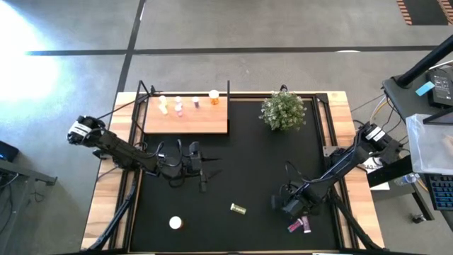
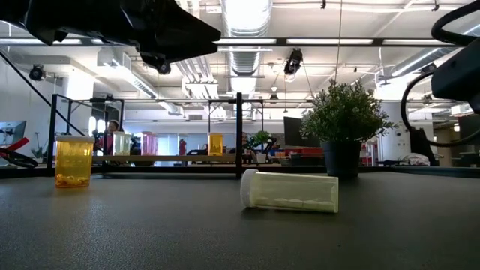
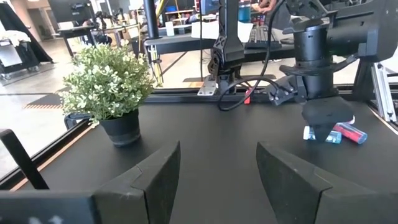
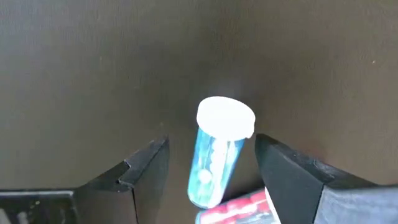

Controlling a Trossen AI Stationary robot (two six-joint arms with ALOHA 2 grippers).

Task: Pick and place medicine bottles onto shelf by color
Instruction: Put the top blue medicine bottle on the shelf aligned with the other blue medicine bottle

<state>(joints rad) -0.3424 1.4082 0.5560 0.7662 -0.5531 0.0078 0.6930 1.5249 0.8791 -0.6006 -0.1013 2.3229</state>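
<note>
1. Right hand [image 4: 211, 171]: poised directly above a blue bottle [image 4: 217, 158] lying on its side on the black mat [image 1: 248, 170] of the tabletop. Fingers spread, one on each side of the bottle, nothing pinched.
2. Blue bottle: white cap pointing away from the hand, body running back between the fingers. Touching or just beside a pink bottle [image 1: 296, 227], near the hand's base.
3. Left hand [image 3: 217, 180]: fingers spread and empty, hovering over the mat just in front of the shelf [image 1: 185, 117], well apart from the right hand.
4. Shelf: six bottles standing on the board, beyond the left hand.
5. Remaining on the mat: yellowish bottle [image 1: 238, 208] lying on its side between the two hands; orange bottle [image 1: 175, 223] upright, near the left hand.
6. Handling, judged: small rigid plastic cylinder, light, smooth; likely to roll when nudged. Best taken across the body, mid-length, fingers square to the axis; cap end wider and apt to slip.
7. Risk, judged: pink neighbour close enough to be caught or pushed by the nearer finger on closing.
</note>
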